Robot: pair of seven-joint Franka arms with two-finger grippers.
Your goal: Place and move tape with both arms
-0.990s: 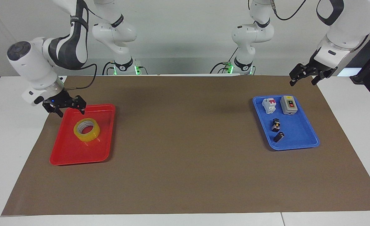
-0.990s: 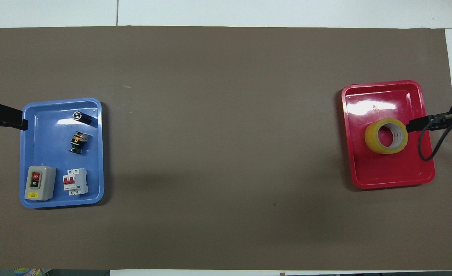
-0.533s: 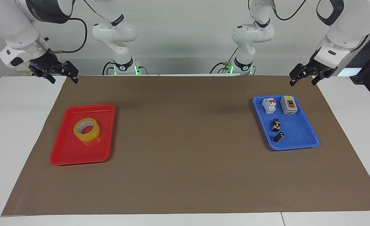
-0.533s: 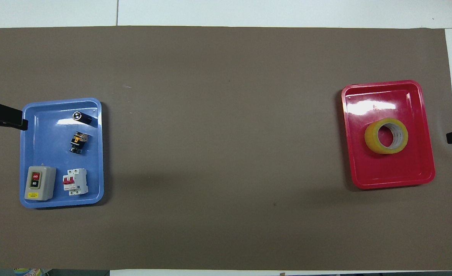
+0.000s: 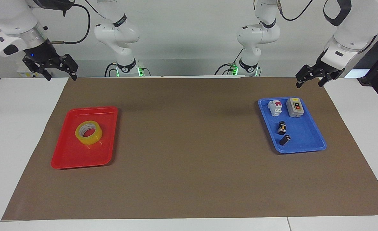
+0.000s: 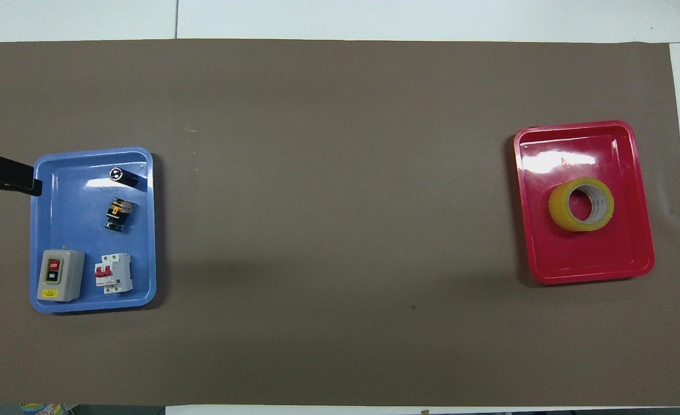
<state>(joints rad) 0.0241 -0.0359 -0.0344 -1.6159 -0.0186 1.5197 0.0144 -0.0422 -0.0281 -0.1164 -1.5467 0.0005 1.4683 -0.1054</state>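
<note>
Red tray (image 6: 642, 253) and blue tray (image 6: 74, 167): glossy plastic. Brown mat (image 6: 340, 230): matt, paper-like. Tape (image 6: 581, 204): translucent, shiny.

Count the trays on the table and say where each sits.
2. The red tray, holding the tape, lies toward the right arm's end; the blue tray, holding small electrical parts, lies toward the left arm's end. None appears hidden.
</note>
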